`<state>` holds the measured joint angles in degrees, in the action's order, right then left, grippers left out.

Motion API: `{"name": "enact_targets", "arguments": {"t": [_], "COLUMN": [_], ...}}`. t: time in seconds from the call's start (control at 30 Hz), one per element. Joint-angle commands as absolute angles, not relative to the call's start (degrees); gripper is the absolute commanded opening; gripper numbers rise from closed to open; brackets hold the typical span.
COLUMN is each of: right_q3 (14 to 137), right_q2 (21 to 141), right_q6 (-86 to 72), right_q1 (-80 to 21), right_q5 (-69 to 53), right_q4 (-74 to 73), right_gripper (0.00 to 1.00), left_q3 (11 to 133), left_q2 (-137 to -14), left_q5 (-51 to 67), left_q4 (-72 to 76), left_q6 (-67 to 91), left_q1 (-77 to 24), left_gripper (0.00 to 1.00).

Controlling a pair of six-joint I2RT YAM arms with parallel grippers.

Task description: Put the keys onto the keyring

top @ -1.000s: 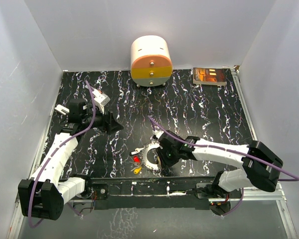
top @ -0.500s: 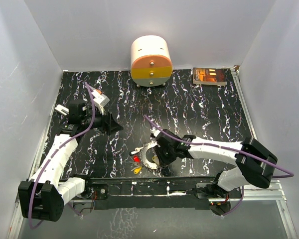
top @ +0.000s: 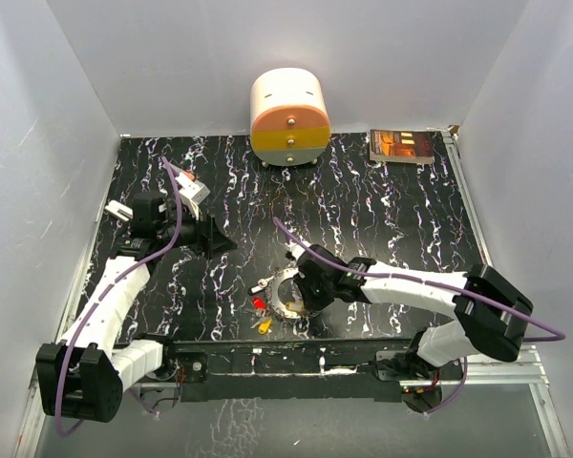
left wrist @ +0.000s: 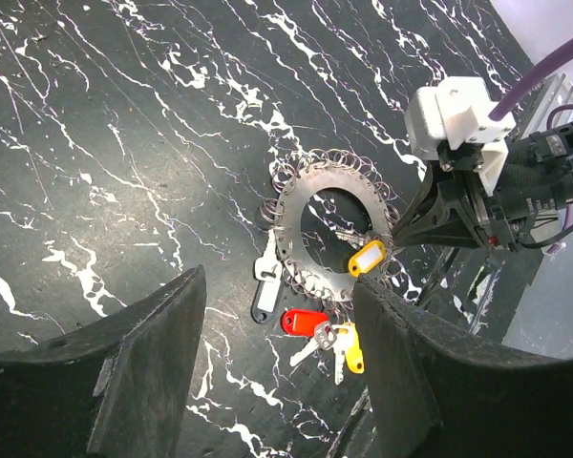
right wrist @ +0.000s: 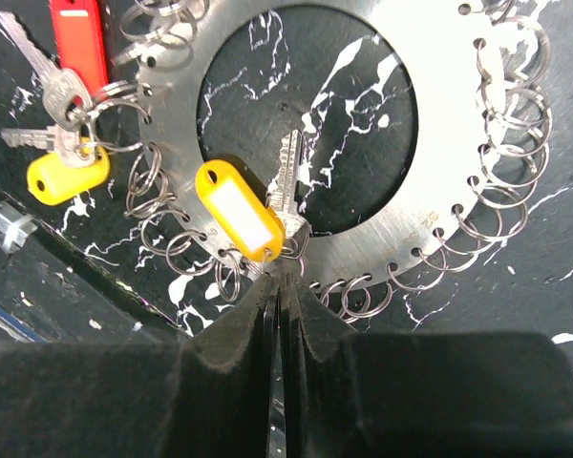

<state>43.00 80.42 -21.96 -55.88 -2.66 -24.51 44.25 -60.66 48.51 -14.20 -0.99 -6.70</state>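
Observation:
The keyring (top: 283, 289) is a flat silvery disc with a wide open centre and many small split rings round its rim (right wrist: 439, 219), lying near the table's front edge. My right gripper (top: 304, 300) is shut, its tips (right wrist: 282, 279) pinching the rim beside a key with a yellow labelled tag (right wrist: 237, 212). A red-tagged key (right wrist: 76, 33) and a yellow-headed key (right wrist: 67, 174) hang together on a rim ring at the left (left wrist: 304, 321). My left gripper (top: 213, 239) is open and empty, hovering well to the left; its view looks down on the keyring (left wrist: 310, 191).
A white-and-black tag (left wrist: 265, 286) lies at the keyring's left edge. A rounded white, orange and yellow drawer unit (top: 289, 117) stands at the back centre. A book (top: 401, 145) lies back right. The table's front edge (top: 267, 343) runs just below the keys.
My right gripper has moved a little left and the keyring has shifted left with it. The left arm has barely moved.

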Motion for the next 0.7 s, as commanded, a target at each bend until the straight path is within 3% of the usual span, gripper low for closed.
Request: {"name": "enact_targets", "arguments": {"t": [0.0,0.27,0.4,0.67], "right_q3": [46.7,46.0,46.3,42.8], "right_q2": [77.0,74.7,76.0,75.3], "right_q6": [-20.7,-20.9,-21.4,-23.0], "right_q1": [-55.9,-56.0,-55.9,-56.0], "right_q5": [-0.3,1.2,0.3,-0.5], "right_q4": [-18.8,-18.5,-21.5,-22.7], "right_gripper": [0.1,0.09,0.25,0.26], "left_q3": [45.6,45.7,45.7,44.9], "left_q2": [-60.6,-61.5,-61.7,-61.3], "left_q5": [50.6,51.2,51.2,51.2], "left_q4": [-13.5,-12.9,-12.7,-12.7], "left_q6": [-0.4,0.2,0.3,0.0], "left_q1": [-6.3,-6.4,-6.6,-6.6], "left_gripper": [0.61,0.61,0.61,0.62]}}
